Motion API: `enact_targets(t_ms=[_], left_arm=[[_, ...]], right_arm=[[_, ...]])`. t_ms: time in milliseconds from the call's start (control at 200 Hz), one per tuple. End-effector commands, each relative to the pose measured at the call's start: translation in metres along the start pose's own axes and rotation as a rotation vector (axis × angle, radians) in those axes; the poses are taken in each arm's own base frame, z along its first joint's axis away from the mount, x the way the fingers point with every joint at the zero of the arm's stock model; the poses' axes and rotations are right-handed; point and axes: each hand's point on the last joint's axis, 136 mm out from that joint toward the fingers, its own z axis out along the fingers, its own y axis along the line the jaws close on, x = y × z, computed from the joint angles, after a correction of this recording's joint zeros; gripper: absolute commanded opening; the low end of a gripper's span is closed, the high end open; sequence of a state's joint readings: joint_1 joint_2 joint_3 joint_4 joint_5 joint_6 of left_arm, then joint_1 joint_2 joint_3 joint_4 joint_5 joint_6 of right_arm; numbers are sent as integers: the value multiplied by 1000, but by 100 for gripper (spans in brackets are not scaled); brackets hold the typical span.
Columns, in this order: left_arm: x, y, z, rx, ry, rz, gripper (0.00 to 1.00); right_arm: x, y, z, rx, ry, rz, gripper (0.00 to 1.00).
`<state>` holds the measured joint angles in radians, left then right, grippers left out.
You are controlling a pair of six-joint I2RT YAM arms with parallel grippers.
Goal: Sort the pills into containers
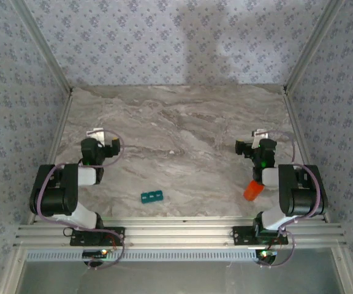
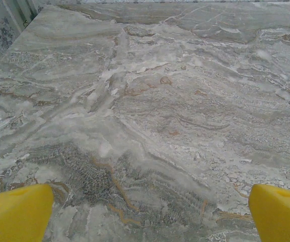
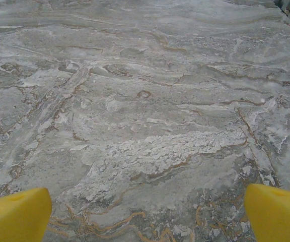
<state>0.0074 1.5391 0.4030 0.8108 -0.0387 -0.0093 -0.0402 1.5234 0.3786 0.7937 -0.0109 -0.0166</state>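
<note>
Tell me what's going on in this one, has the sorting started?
Nothing is being handled at this moment. Both arms sit folded close to their bases, with the left gripper and the right gripper wide open and empty above the bare marble table. The teal pill box lies untouched near the front edge between the arms, and the orange bottle sits right beside the right arm. Sorting looks not yet begun.

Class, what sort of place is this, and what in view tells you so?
Probably a robot test cell: left arm and right arm bolted to a metal rail at the table edge, patterned wall panels around it, a teal pill box and orange bottle.
</note>
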Motion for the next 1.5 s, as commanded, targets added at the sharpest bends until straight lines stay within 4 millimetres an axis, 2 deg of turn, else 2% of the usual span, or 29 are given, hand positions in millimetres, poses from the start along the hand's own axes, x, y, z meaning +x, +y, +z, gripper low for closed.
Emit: enact_targets(t_ms=[0,1214,1304,1494], left_arm=[[-8,3,1,-11,-19,-13,99],[-7,3,1,25,-18,-32,99],[-12,-1,1,45,-9,-22,99],[-28,13,-7,-40,96,-86,99]], right_arm=[[-10,-2,1,16,-29,-14,100],[-10,-3,2,7,-28,-1,100],[-22,-13,-2,60,-16,20,100],[-46,-31,-19,165,13,71,100]])
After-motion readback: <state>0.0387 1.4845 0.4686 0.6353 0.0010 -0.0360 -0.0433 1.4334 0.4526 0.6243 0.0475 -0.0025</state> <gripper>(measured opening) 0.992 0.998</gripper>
